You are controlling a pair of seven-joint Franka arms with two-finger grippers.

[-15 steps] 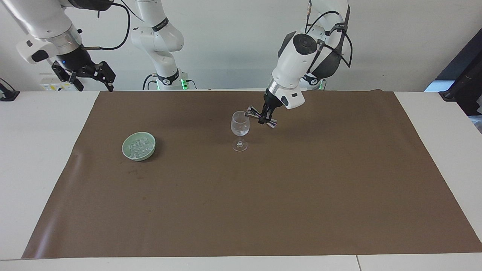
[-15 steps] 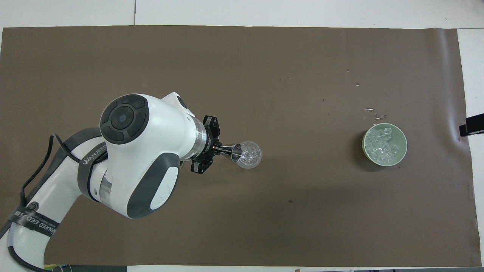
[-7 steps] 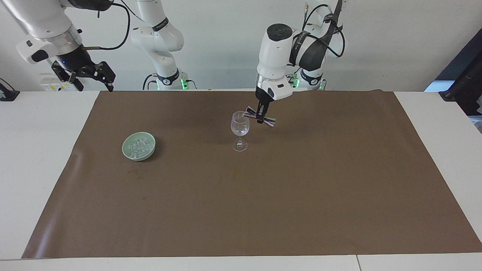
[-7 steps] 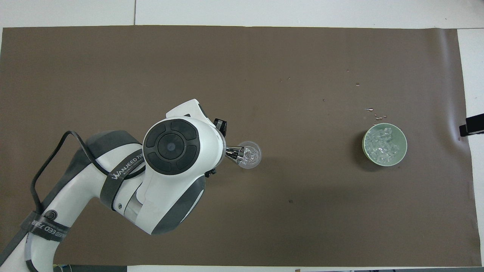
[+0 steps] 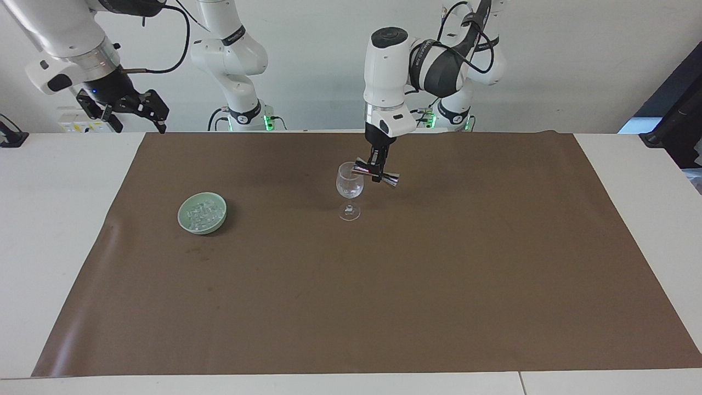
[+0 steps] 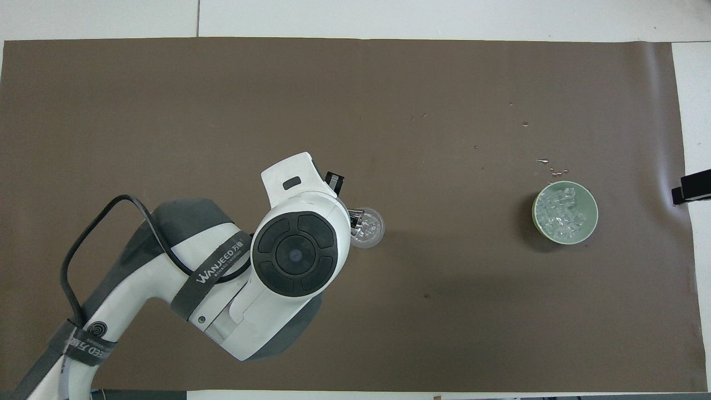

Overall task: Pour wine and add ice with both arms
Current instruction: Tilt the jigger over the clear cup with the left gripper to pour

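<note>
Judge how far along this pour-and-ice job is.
Done: left gripper is shut on the metal jigger. In hand: jigger tipped at the wine glass rim. Left: ice sits in the green bowl; right gripper waits open over the table's edge.

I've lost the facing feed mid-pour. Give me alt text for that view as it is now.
The left pincer, shut on a tilted metal jigger, holds its mouth at the rim of a stemmed glass standing mid-mat. A green bowl of ice sits toward the right arm's end, while the right pincer waits, open, above that table edge.
</note>
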